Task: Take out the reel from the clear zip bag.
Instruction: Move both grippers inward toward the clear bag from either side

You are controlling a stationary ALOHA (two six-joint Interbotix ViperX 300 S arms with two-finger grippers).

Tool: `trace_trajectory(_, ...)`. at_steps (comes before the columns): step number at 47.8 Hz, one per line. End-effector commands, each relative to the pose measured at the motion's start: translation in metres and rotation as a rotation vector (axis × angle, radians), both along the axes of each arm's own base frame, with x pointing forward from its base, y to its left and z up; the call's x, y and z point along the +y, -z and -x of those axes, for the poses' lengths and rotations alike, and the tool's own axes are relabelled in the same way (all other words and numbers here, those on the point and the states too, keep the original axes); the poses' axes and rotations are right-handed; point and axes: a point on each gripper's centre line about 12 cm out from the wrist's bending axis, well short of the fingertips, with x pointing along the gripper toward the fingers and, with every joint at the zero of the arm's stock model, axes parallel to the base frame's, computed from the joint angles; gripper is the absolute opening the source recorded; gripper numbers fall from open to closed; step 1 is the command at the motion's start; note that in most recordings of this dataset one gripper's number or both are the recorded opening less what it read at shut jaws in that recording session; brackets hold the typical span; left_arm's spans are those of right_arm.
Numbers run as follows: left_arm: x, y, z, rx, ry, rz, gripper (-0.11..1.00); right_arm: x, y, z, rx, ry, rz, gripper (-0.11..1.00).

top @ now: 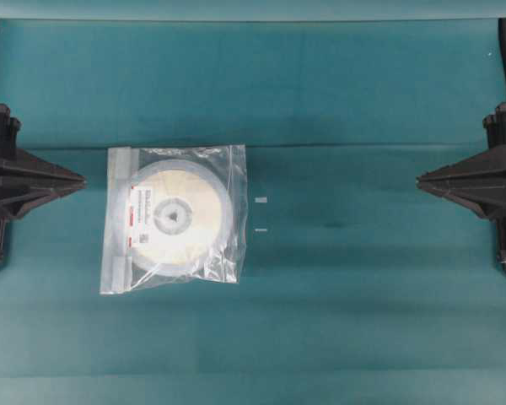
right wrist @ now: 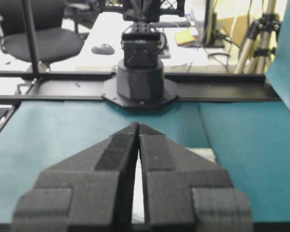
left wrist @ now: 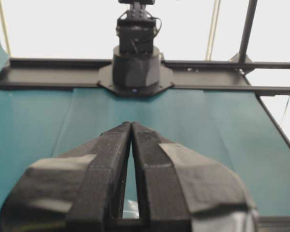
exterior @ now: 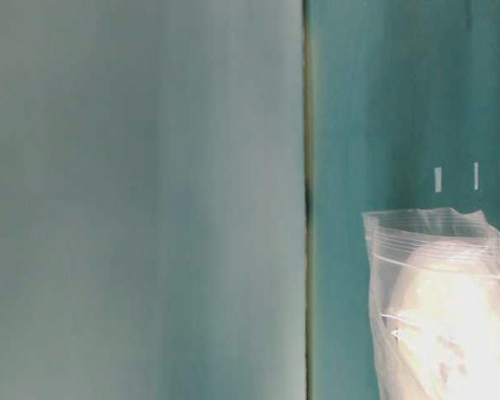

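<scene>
Overhead: your clear zip bag (top: 175, 219) lies flat on the counter (top: 363, 321), the reel (top: 175, 215) sealed inside, zip strip facing away from the left gripper (top: 78, 179), the nearer; the right gripper (top: 422, 179) is well apart.
Table-level: bag's zip edge and part of the reel.
Left wrist: tips meet, clenched empty.
Right wrist: likewise clenched, nothing held.

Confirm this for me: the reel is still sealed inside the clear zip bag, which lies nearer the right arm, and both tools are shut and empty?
Wrong side. In the overhead view the clear zip bag, reel inside, lies nearer the left arm. The rest holds: left tool and right tool are shut and empty.
</scene>
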Motion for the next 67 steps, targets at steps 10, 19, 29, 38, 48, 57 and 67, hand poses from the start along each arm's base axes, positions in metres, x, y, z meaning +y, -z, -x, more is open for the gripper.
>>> trace_trajectory(10,0.0,-0.009,-0.018,0.06,0.005,0.083,-0.02,-0.007,-0.004,-0.017,0.071,0.035,-0.222,0.0)
trace_trajectory(19,0.0,-0.011,-0.029,0.091,0.007,0.23,-0.02,-0.008,0.008,-0.037,0.176,0.051,-0.276,0.0)
trace_trajectory(29,0.007,-0.003,-0.041,0.142,-0.03,0.625,-0.02,-0.018,0.022,-0.07,0.257,0.103,-0.361,0.0)
trace_trajectory(38,0.007,0.017,-0.05,0.253,-0.074,0.7,-0.02,-0.019,0.037,-0.101,0.337,0.123,-0.42,0.0)
trace_trajectory(48,0.016,0.034,-0.046,0.315,-0.147,0.789,-0.02,-0.021,0.056,-0.127,0.403,0.151,-0.508,0.0)
trace_trajectory(57,0.018,0.068,-0.033,0.386,-0.205,0.874,-0.02,-0.021,0.072,-0.14,0.452,0.176,-0.59,0.0)
trace_trajectory(67,0.024,0.09,-0.021,0.434,-0.262,0.884,-0.02,-0.022,0.092,-0.147,0.501,0.216,-0.69,0.0)
